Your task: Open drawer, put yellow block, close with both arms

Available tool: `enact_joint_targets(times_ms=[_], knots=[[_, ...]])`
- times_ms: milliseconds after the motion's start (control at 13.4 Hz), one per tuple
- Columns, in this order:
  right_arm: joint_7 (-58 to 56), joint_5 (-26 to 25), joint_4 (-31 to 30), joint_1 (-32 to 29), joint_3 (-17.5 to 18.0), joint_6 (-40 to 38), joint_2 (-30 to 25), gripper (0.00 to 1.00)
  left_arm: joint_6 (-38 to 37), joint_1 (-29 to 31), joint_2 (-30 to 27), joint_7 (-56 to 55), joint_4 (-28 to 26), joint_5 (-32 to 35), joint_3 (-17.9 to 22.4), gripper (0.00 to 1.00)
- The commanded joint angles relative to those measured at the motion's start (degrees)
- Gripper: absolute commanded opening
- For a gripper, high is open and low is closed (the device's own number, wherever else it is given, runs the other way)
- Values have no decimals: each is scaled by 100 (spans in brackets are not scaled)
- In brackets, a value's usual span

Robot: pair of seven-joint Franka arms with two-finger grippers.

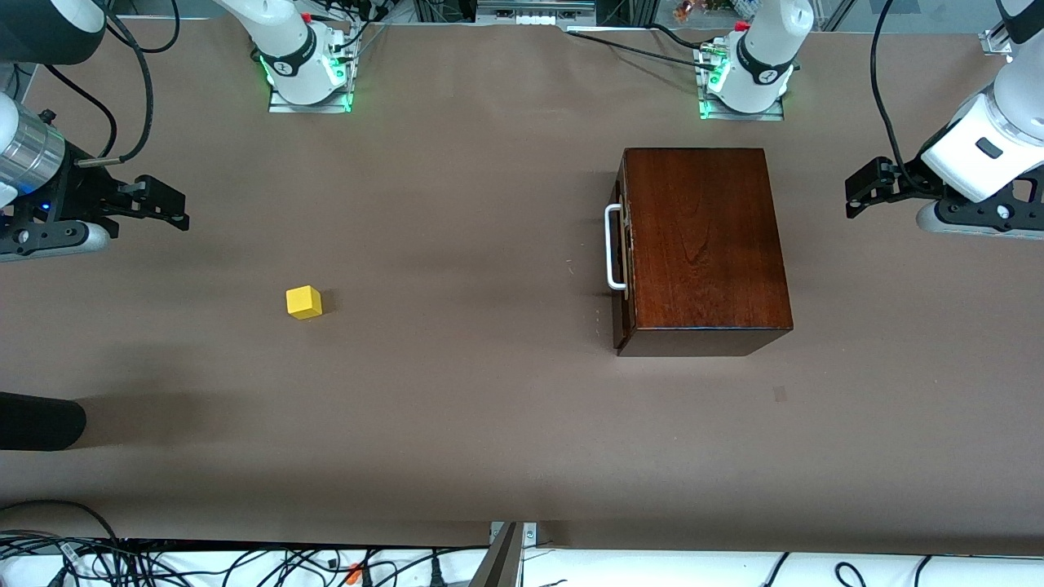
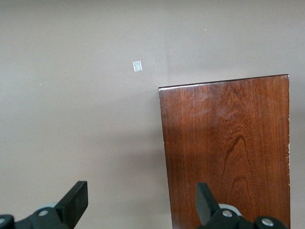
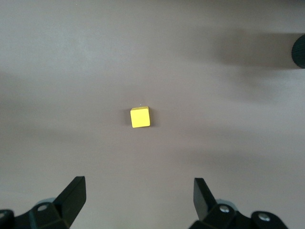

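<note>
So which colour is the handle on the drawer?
White; the handle on the drawer shows best in the front view.

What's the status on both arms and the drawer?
Left gripper open above the box edge; right gripper open over the yellow block. Drawer shut, handle untouched. Nothing in the way.

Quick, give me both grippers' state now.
Left gripper: open, empty, over the table beside the wooden box.
Right gripper: open, empty, over the table near the yellow block.

The yellow block point(image 1: 303, 302) sits on the table point(image 1: 489, 424) toward the right arm's end. The box point(image 1: 701, 244) stands well apart toward the left arm's end, drawer point(image 1: 623, 253) shut in it, handle point(image 1: 613, 247) facing the block.
</note>
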Motion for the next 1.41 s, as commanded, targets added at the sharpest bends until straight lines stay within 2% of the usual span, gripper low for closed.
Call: enact_joint_targets(times_ms=[0, 670, 744, 1339], knots=[[-48, 30, 40, -20, -4, -65, 2, 100, 70, 66, -152, 66, -168, -177, -16, 100], [-4, 30, 5, -20, 4, -47, -6, 100, -61, -12, -152, -152, -159, -264, -139, 100], [-13, 30, 5, -20, 4, -47, -6, 100, -53, -30, -135, -458, -159, -291, -313, 100], [-4, 30, 5, -12, 13, 49, 2, 100, 342, -74, 321, -3148, -37, -133, -2474, 100]])
